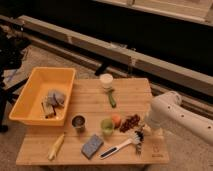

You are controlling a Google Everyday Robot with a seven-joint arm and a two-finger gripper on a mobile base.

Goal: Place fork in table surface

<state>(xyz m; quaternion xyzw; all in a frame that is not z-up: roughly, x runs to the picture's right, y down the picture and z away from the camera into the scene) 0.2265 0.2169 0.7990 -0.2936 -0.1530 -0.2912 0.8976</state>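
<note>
The white arm (172, 107) reaches in over the surface (135, 95) from the edge opposite the tub, elbow bent. The tool (142, 132) hangs low near the front corner on the arm's side. It sits just beyond the grapes (131, 122) and right above the brush (120, 147). It stands wide, and nothing can be seen held in it.

And the fork? It cannot be picked out. The patch around the tool and the brush head is dark and cluttered, so its place cannot be told.

Along the front edge there is plenty laid out. A yellow cob (56, 146) lies at an angle toward the tub-side corner. Next comes a blue sponge (92, 146), then the brush, its handle pointing toward the sponge and its head under the tool.

One row back stands a metal cup (78, 122). Beside it is a green cup (106, 125), with an orange fruit (116, 120) touching it, and the grapes are just beside that.

Near the far edge, about midway along, sits a white cup (106, 80). The green-handled tool (112, 97) lies just in front of it.

The yellow tub (25, 97) overhangs the edge opposite the arm, with grey and brown items in its near corner.
</note>
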